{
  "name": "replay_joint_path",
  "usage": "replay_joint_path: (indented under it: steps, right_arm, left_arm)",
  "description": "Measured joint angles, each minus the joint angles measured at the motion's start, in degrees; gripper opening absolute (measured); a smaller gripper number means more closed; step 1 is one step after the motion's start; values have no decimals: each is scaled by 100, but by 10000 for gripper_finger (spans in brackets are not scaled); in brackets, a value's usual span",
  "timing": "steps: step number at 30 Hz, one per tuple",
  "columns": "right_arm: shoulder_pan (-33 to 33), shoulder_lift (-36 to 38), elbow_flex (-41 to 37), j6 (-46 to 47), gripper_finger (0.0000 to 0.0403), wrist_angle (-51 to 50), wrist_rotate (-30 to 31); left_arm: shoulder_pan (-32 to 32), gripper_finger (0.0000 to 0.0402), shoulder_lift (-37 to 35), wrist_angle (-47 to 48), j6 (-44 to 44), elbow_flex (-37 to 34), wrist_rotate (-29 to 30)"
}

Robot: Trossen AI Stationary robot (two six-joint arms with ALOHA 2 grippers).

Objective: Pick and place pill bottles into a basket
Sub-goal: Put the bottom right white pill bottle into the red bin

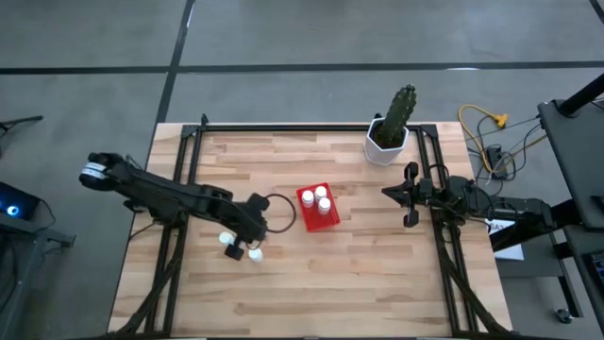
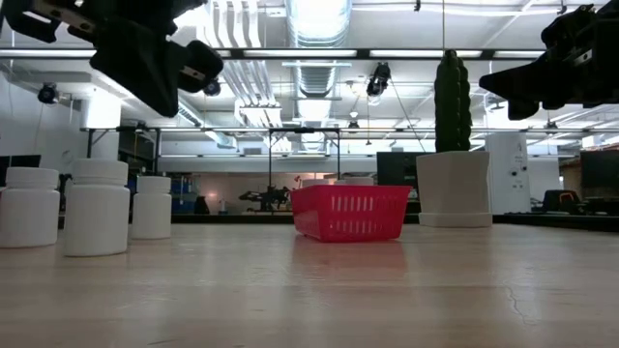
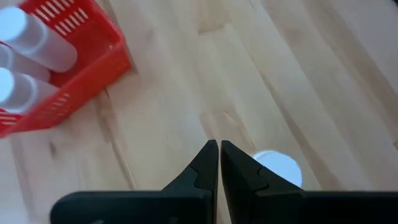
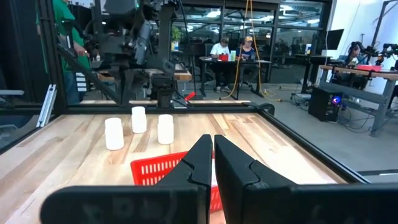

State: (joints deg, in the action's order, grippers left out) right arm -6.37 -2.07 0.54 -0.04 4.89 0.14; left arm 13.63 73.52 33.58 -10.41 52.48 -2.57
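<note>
Wooden planks, pale and striped, make up the worktop (image 1: 311, 274), with a dark metal frame round its edges. Near the middle sits the basket (image 1: 318, 209), small and bright red with slots in its sides, and three pill bottles (image 1: 321, 198) stand inside it. Three more pill bottles (image 2: 97, 207) stand on the bare wood, close together, off to the left of the basket. The left hand (image 1: 255, 212) hangs just above those bottles, pinched tight with nothing in it. The right hand (image 1: 394, 194) waits in the air over the right side of the worktop, well apart from the basket, and its fingers are pressed together too, holding nothing. A green cactus in a white pot (image 1: 387, 144) stands at the back edge. Around the worktop the floor (image 1: 302, 38) is grey. Beyond it is a big room with bright ceiling lights, silver pipes overhead, desks and screens, and people (image 4: 233, 53) sitting far off at a desk.
</note>
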Motion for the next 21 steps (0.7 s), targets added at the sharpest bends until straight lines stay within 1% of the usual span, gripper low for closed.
replay_joint_path:
  steps: [4,7,12,21]
  right_arm:
    - [0,0,0,-1,8,0,0]
    - [0,0,0,-1,8,0,-1]
    - [0,-2,0,1,8,0,1]
    - [0,-2,0,-2,8,0,-2]
  left_arm:
    - [26,2,200,349,109,147,20]
    - [82,2,229,655,349,184,181]
    - [289,2,213,813,715,182,264]
    - [612,2,645,1234,1124,447,286]
